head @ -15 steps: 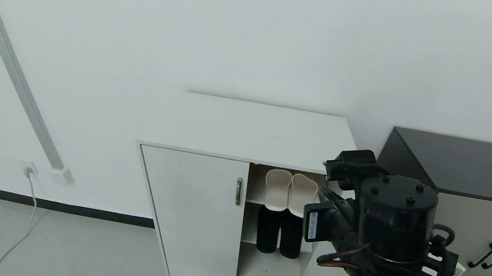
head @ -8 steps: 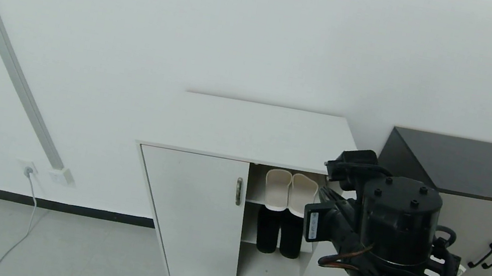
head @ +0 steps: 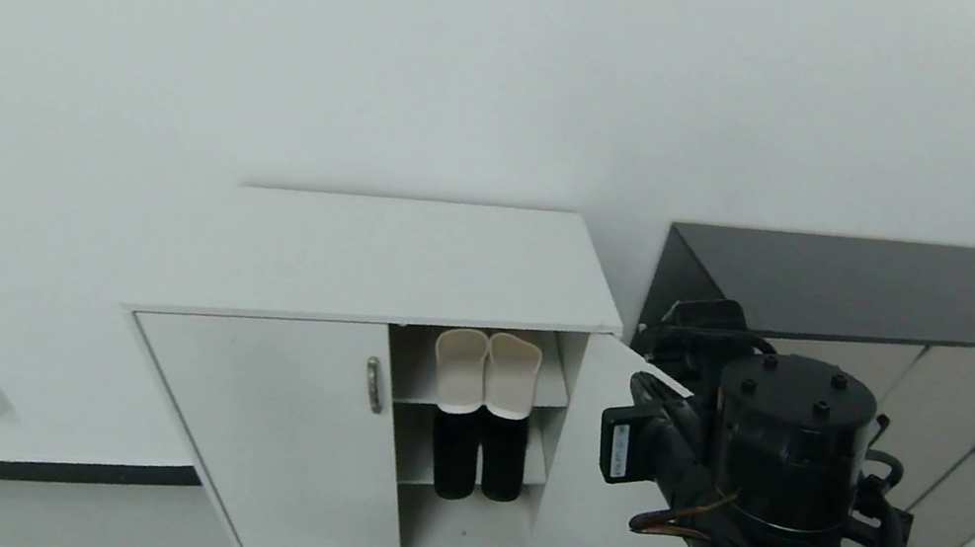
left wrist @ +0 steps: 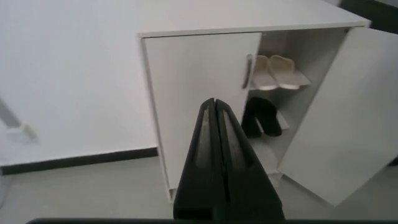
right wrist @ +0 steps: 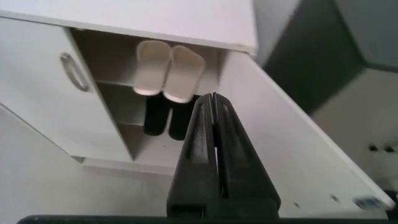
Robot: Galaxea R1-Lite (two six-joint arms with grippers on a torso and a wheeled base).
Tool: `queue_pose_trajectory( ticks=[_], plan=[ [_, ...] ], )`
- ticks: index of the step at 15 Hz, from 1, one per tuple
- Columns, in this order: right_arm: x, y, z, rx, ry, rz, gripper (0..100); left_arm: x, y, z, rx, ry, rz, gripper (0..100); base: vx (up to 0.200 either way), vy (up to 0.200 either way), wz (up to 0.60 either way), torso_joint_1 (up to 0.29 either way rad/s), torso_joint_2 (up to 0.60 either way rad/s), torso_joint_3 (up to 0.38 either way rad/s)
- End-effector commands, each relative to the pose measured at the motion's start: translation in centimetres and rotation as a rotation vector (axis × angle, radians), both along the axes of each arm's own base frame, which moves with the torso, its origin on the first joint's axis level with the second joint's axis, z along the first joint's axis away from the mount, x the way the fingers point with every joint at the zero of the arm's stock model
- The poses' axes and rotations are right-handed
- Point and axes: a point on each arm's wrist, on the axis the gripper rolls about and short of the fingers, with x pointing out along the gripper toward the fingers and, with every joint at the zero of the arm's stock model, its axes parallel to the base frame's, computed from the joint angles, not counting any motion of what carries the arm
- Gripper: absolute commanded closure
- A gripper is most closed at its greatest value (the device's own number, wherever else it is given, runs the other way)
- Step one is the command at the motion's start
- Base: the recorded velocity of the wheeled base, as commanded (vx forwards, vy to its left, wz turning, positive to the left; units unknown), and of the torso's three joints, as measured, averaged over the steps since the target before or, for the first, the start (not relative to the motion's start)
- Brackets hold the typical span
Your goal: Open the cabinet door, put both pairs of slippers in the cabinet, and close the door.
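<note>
Cabinet front and centre in the head view: its left-hand door is shut, with the handle at its inner edge, and its right-hand door is swung wide open. White slippers sit side by side on the upper shelf, right up to its front edge. Black slippers sit directly below on the middle shelf. The right arm hangs just in front of the open door, and a dark sideboard stands beside the cabinet.

Over to the left wrist view: the left gripper has its fingers pressed flat together, nothing between them, well back from the cabinet and facing the shut door. Both pairs show on their shelves beyond.

Right wrist view now: the right gripper has its fingers squeezed together too, empty, near the open compartment. The white pair is just past the tips, with the open door alongside.
</note>
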Motion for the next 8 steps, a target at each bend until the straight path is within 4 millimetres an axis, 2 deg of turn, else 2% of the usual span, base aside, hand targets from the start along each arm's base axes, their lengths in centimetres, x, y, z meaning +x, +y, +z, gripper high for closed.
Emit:
queue_pose_trajectory(
  ticks=[1,2,7,8],
  plan=[
    [0.2,-0.1,0.0,0.001,0.0,-0.008,100,0.0,0.0,0.0,0.0,0.0,0.0,100,0.0,0.0,-0.6,-0.002,0.0,0.012],
    [0.5,-0.3,0.0,0.0,-0.001,-0.02,100,0.0,0.0,0.0,0.0,0.0,0.0,100,0.0,0.0,-0.6,0.002,0.0,-0.002],
    [1.6,-1.0,-0.1,-0.008,0.0,-0.058,100,0.0,0.0,0.0,0.0,0.0,0.0,100,0.0,0.0,0.0,0.0,0.0,0.0],
    [1.6,-1.1,-0.1,-0.008,0.0,-0.059,100,0.0,0.0,0.0,0.0,0.0,0.0,100,-0.2,0.0,0.0,0.002,0.0,0.002]
  ],
)
